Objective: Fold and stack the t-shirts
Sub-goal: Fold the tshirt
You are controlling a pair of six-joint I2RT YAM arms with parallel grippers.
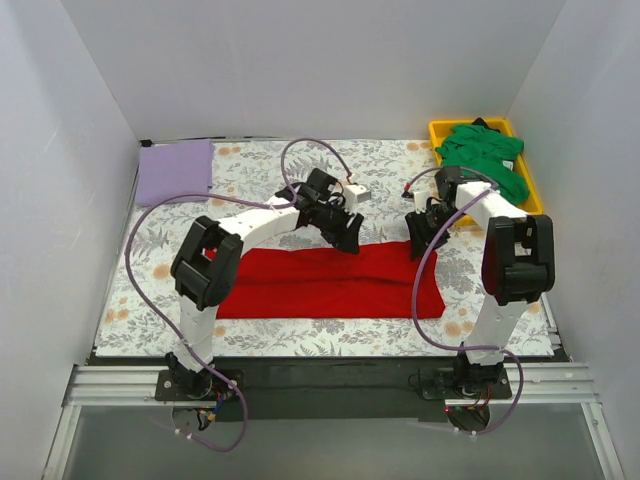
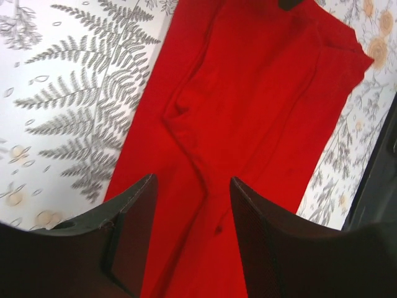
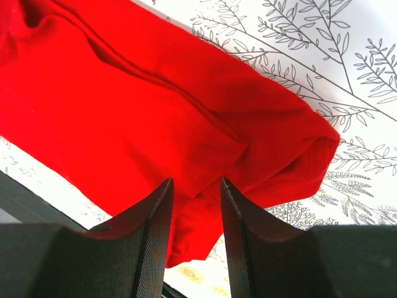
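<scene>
The red t-shirt lies folded into a long band across the near middle of the floral cloth. It also fills the left wrist view and the right wrist view. My left gripper is open and empty above the shirt's far edge, near its middle. My right gripper is open and empty above the shirt's far right end. The lavender t-shirt lies folded flat at the far left. The green t-shirt sits bunched in the yellow tray at the far right.
The floral table cloth covers the table. White walls close in the left, right and back. A black strip runs along the near edge in front of the arm bases.
</scene>
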